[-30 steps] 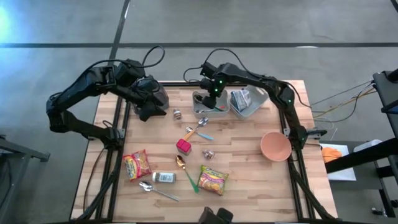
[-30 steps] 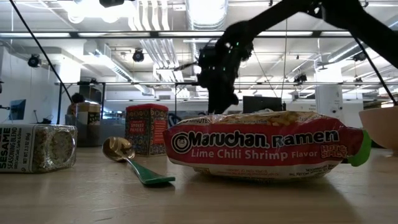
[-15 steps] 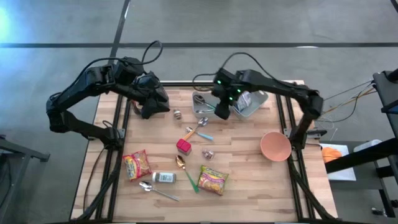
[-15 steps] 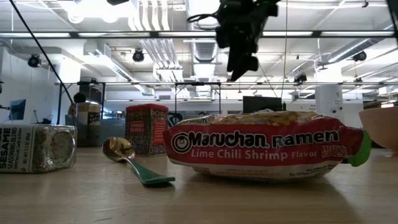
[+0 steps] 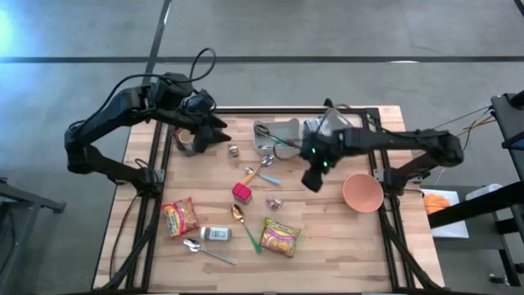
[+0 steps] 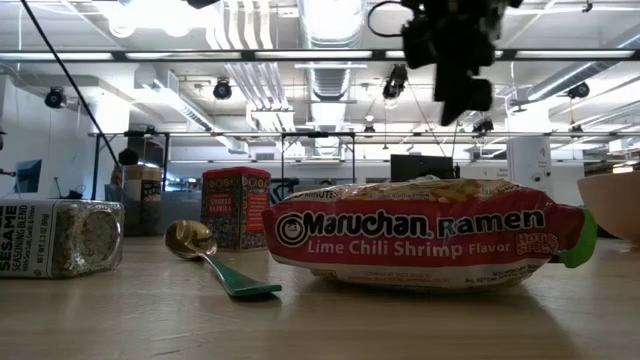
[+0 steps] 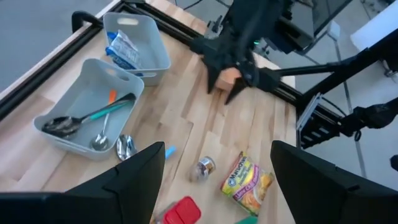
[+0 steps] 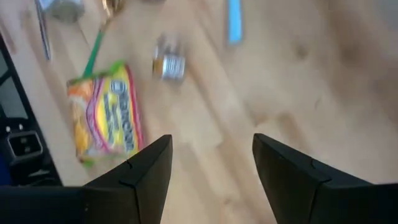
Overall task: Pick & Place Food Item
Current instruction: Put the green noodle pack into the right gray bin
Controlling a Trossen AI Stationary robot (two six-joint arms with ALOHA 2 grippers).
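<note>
— What lies around the wooden table (image 5: 327,221)?
— A grey floor (image 5: 344,33) crossed by a dark seam, seen from above

— And the room beyond, at table height?
— A wide hall: long ceiling lights (image 6: 150,55), pale ducts (image 6: 240,40) overhead, a white wall (image 6: 30,130) at the left, a dark monitor (image 6: 420,167) far back

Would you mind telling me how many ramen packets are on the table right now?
2. One ramen packet lies near the table's front-left corner; the other ramen packet lies front-centre, beside the green-handled spoon. None seems hidden.
</note>
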